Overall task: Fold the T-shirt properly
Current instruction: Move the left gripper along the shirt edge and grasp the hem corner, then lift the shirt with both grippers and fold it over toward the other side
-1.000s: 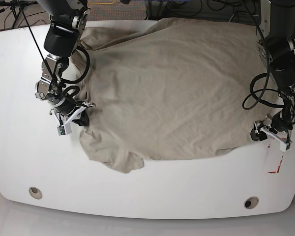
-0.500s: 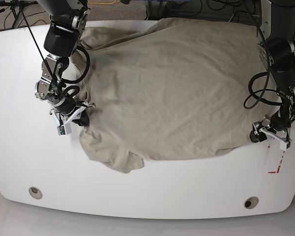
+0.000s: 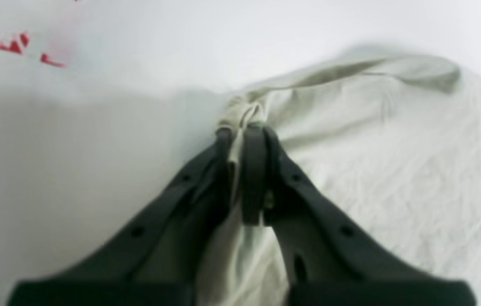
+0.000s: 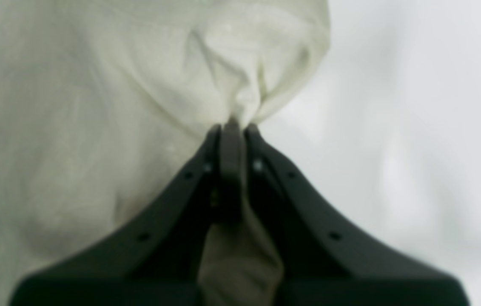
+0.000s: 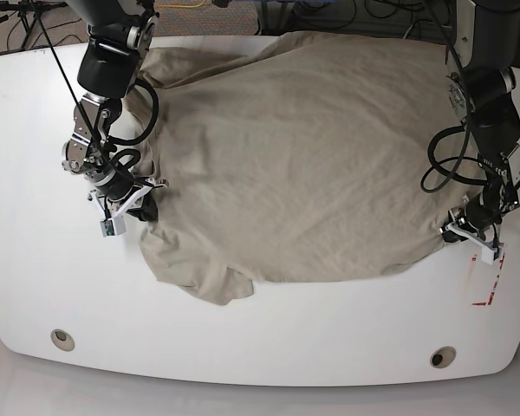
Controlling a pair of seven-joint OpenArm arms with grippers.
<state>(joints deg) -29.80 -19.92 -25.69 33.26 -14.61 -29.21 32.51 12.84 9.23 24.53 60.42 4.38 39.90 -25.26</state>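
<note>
A wrinkled beige T-shirt (image 5: pixel 295 156) lies spread across the middle and far half of a white bench (image 5: pixel 35 260), its near hem bunched into a loose fold toward the front. At the garment's edge on the base view's left, the right pincer (image 5: pixel 143 204) is clamped on a tuft of cloth; its wrist view shows the dark jaws pressed together with fabric gathered into a peak just beyond the tips (image 4: pixel 231 127). On the opposite side, the left pincer (image 5: pixel 464 227) sits at the shirt's near corner, and its wrist view shows the jaws closed on a twisted pinch of the hem (image 3: pixel 242 129), the cloth running down between them. Both wrist views are soft and blurred, so how much fabric each pincer has caught is hard to judge. Red marks (image 5: pixel 488 290) show on the bench just beside the left pincer, and two round holes (image 5: pixel 62 339) sit near the bench's front edge.
</note>
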